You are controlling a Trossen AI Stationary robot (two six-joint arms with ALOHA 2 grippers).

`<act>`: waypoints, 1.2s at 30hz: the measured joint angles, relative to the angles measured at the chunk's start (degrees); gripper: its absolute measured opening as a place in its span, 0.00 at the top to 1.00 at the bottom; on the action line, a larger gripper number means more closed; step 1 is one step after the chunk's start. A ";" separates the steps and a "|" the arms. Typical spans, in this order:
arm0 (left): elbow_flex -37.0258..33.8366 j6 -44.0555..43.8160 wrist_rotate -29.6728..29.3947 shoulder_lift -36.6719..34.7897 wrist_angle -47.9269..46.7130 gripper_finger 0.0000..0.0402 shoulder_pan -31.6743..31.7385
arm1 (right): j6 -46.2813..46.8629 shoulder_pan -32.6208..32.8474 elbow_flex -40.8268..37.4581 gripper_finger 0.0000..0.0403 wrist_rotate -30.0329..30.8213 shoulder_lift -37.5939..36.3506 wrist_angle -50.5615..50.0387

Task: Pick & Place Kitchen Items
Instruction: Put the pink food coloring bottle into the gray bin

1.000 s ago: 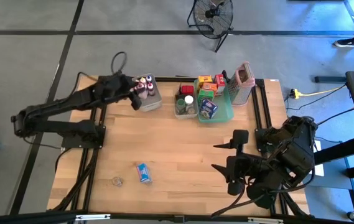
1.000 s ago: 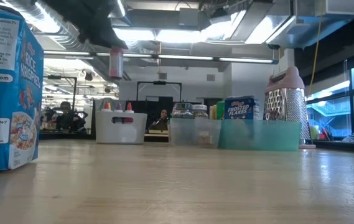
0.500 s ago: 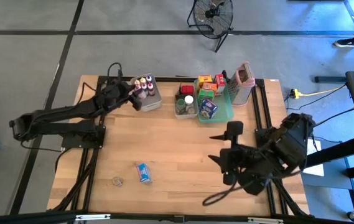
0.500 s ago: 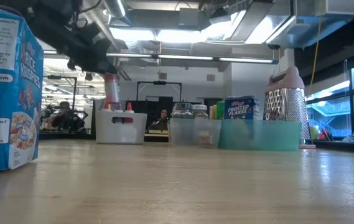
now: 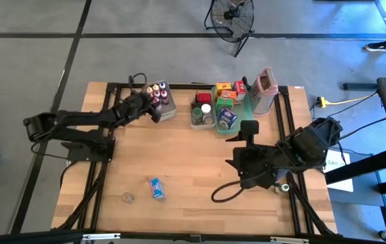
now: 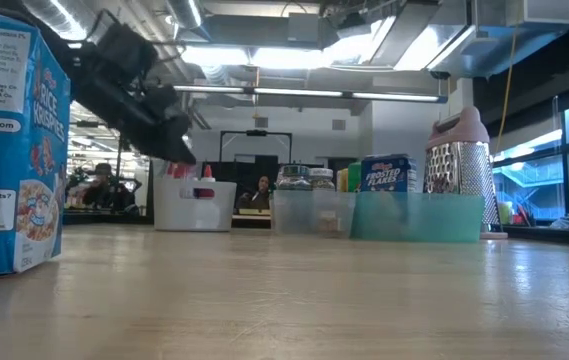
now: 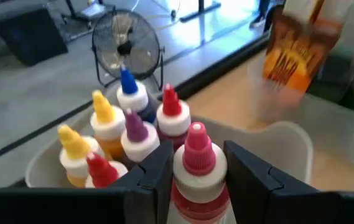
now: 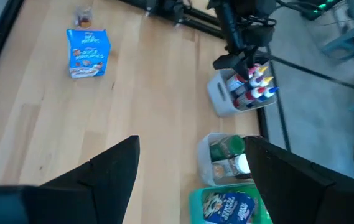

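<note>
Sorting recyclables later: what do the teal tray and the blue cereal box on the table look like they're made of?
Teal tray: probably plastic, translucent, since the low view shows its contents through the wall. Small blue cereal box: apparently printed cardboard with a slight sheen, folded flat-sided, lying on the wooden table.

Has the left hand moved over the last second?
Yes. The left hand, shut on a pink-capped bottle, has come down into the white bin of bottles; earlier it was high above it.

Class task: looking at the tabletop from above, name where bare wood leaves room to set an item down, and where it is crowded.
Free: the wide wood between the blue cereal box and the clear bins. Crowded: the far edge, from the bottle bin to the teal tray and grater.
</note>
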 joint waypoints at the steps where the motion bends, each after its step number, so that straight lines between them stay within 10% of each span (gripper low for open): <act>1: 0.00 -0.02 -0.04 1.28 0.55 0.72 0.11 | -0.21 -0.31 0.00 0.27 -0.78 0.00 0.00; 19: 0.04 -4.49 -8.06 9.98 5.12 0.60 1.04 | -0.51 -1.00 0.00 0.27 -3.55 0.00 0.00; 36: 0.04 0.98 -0.61 4.47 11.88 0.47 0.91 | 0.98 -1.00 0.00 0.27 -4.72 0.00 0.00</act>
